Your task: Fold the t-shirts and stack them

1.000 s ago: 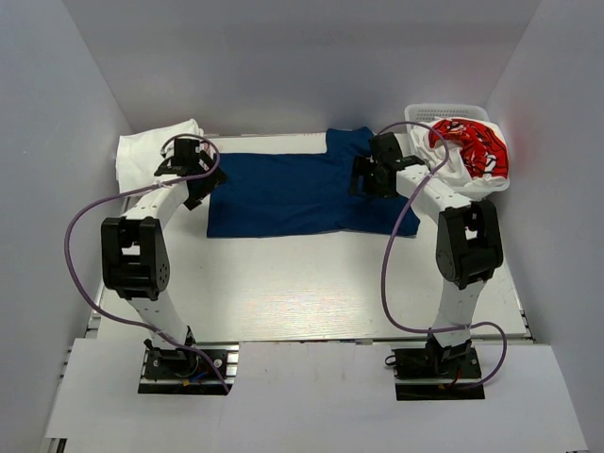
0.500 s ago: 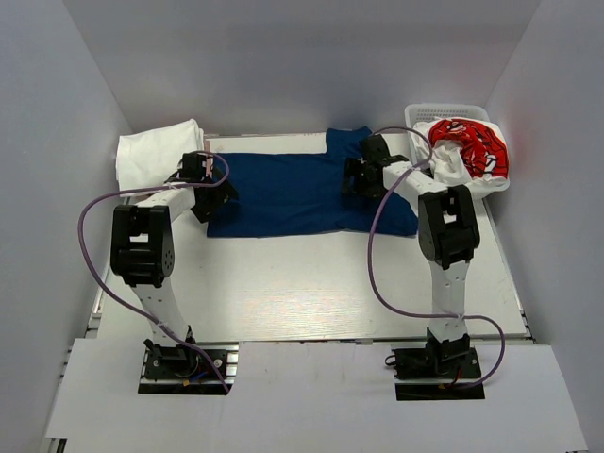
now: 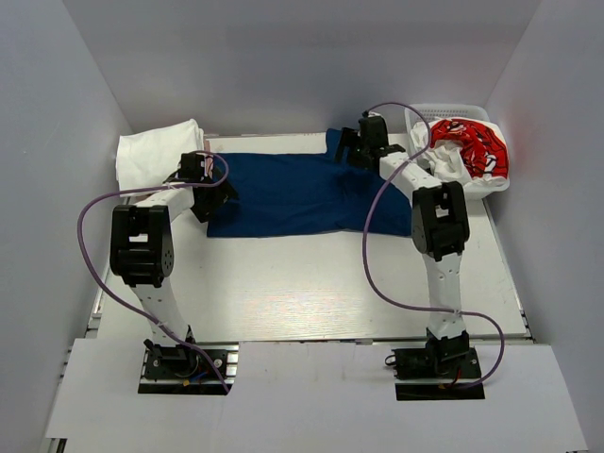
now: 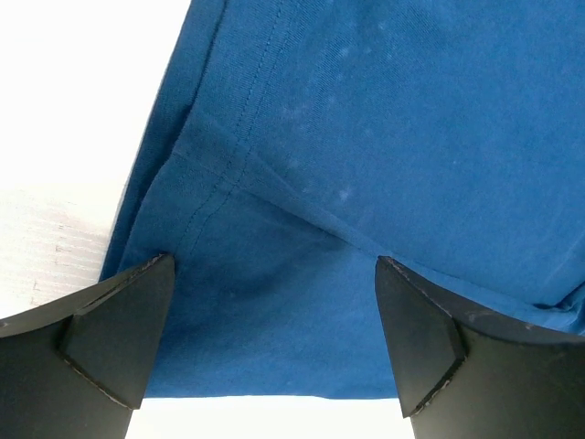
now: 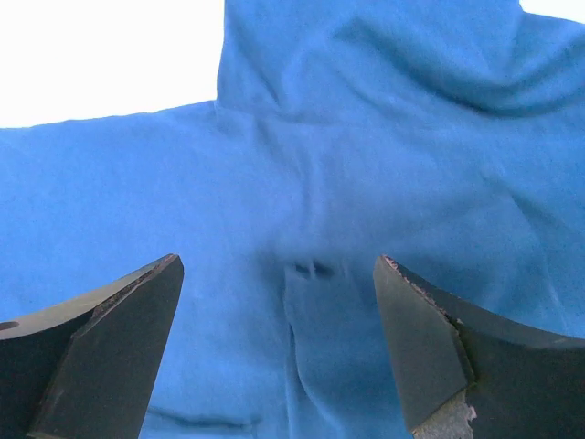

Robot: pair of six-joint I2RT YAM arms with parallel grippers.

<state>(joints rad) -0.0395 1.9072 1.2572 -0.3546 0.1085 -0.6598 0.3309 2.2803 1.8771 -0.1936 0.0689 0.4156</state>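
Currently both of your tools are spread wide and carry nothing. The left tool (image 3: 211, 192) sits over the hem corner of the blue t-shirt (image 3: 293, 193), which lies flat across the far half of the worktop (image 3: 302, 283). The right tool (image 3: 353, 144) is over the rumpled cloth by the far sleeve.

Your main risk is an uneven pinch. At the left the hem is doubled and stitched, so a shallow close could take only the top layer or slip off the edge. At the right you may gather a loose ridge instead of the seam. Either would skew the fold.

Watch the right arm too. It reaches close beside the basket (image 3: 444, 111) holding the red t-shirt (image 3: 472, 142), and its purple cable (image 3: 370, 245) loops over the blue cloth, so a sweep could drag the shirt or nudge the basket. A white t-shirt (image 3: 156, 151) rests at the far left corner.
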